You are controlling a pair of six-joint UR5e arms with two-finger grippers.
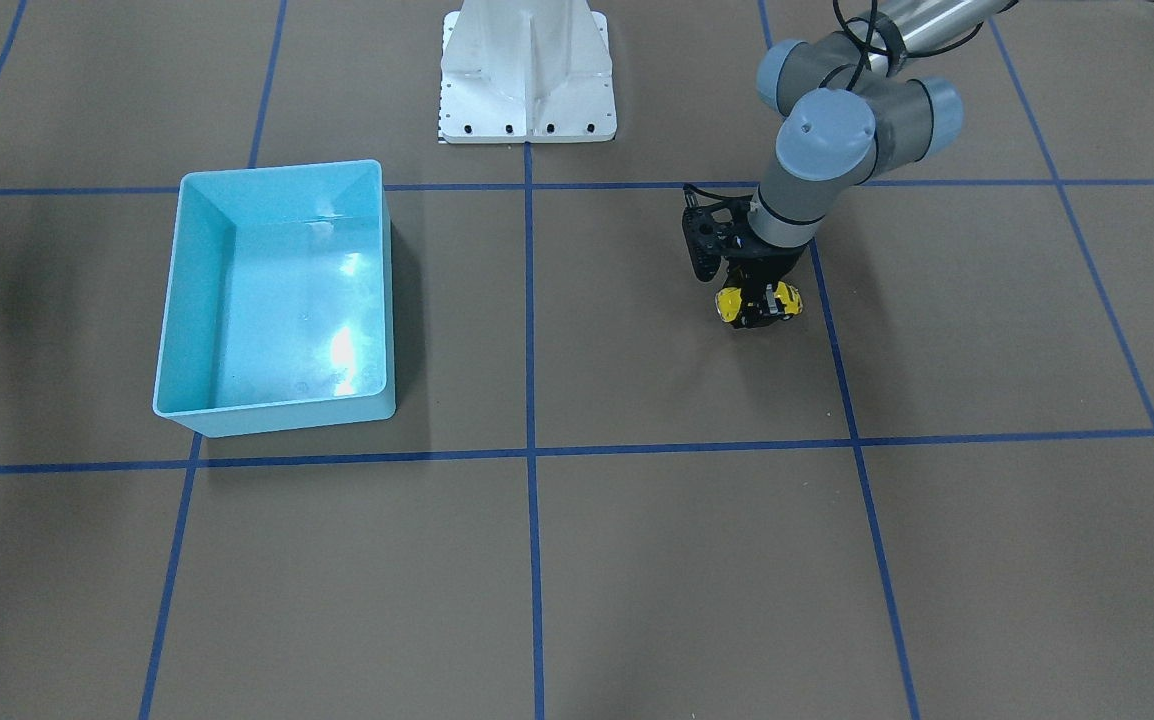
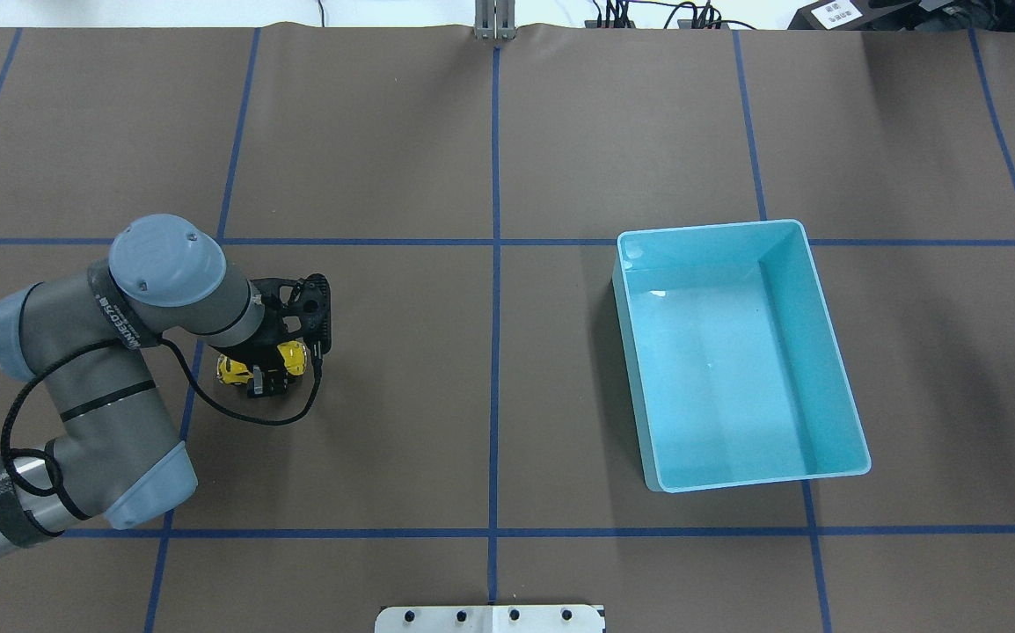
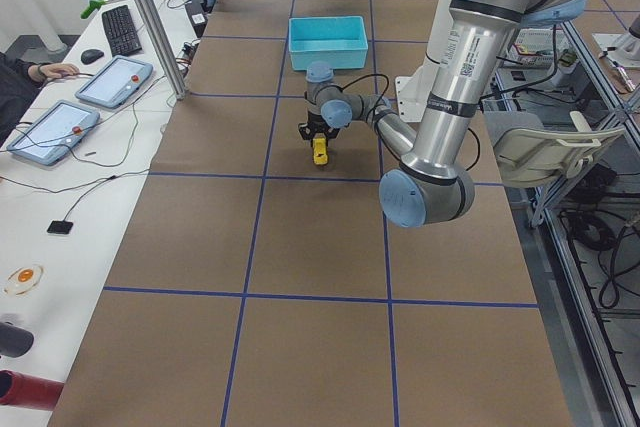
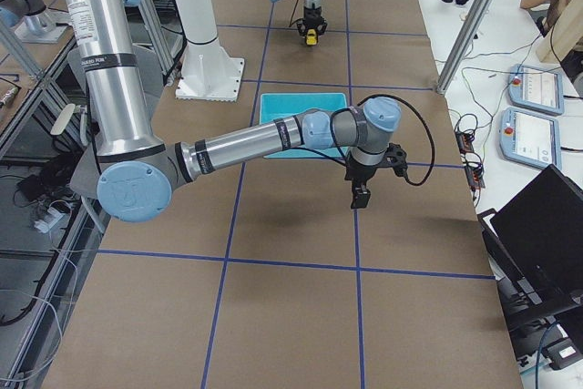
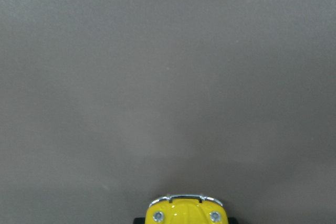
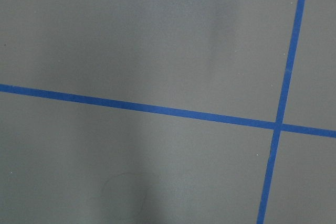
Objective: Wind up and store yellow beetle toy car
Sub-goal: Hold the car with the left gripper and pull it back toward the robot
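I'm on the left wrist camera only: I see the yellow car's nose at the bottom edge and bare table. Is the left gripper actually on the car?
Observer: Yes. In the front-facing view the left gripper has a finger on each side of the yellow beetle toy car, across its middle.
Operator: Where is the bin from there, and is it free?
Observer: The light-blue bin sits on the robot's right half of the table, well apart from the car, with nothing in it.
Operator: And the right arm?
Observer: The right gripper hangs above bare table past the bin, on the side away from the car. I cannot tell whether it is open.
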